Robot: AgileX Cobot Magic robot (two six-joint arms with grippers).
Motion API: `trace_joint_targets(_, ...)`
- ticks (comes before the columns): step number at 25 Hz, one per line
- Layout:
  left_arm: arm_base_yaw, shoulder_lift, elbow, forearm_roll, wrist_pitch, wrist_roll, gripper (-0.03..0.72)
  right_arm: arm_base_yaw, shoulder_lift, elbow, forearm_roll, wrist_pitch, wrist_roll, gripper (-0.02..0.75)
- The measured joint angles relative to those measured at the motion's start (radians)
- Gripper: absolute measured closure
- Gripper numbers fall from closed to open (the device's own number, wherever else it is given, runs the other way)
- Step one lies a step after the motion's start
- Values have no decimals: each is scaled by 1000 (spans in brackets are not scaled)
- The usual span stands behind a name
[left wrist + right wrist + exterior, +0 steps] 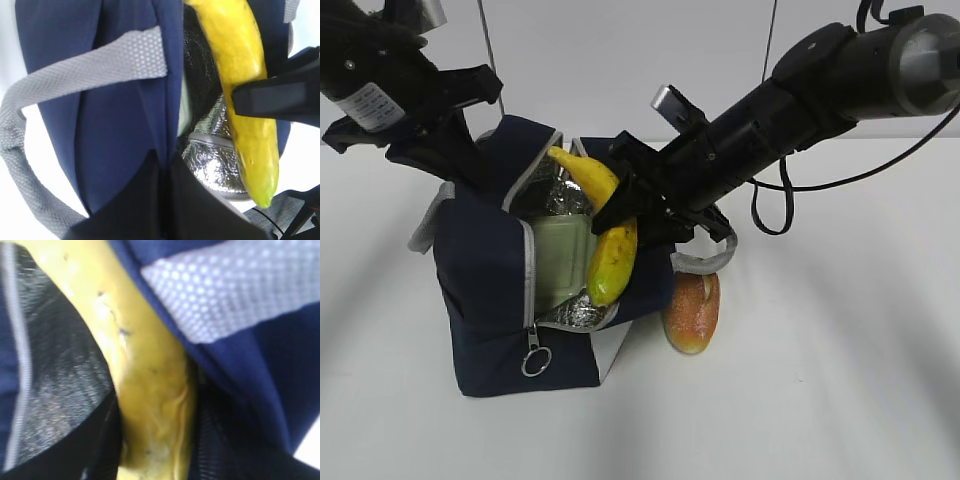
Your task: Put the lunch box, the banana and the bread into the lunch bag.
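The navy lunch bag stands open, showing its silver lining. The lunch box with its sage-green lid sits inside. My right gripper is shut on the yellow banana, which leans in the bag's opening with one tip sticking out. In the right wrist view the banana fills the space between the dark fingers. My left gripper is shut on the bag's top edge on the far left side. The banana also shows in the left wrist view. The bread lies on the table, against the bag's right side.
The bag's grey strap handles hang loose on both sides; one loops under my right arm. The zipper ring pull hangs at the bag's front. A black cable trails from the right arm over the white table.
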Motion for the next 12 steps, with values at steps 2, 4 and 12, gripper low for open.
trace_joint_targets(2, 0, 0, 0, 0, 0, 0, 690, 0, 0, 0, -42, -11, 17, 437)
trace_joint_targets(4, 0, 0, 0, 0, 0, 0, 690, 0, 0, 0, -50, -15, 24, 437)
trace_joint_targets(12, 0, 0, 0, 0, 0, 0, 690, 15, 0, 0, -32, -50, 38, 437)
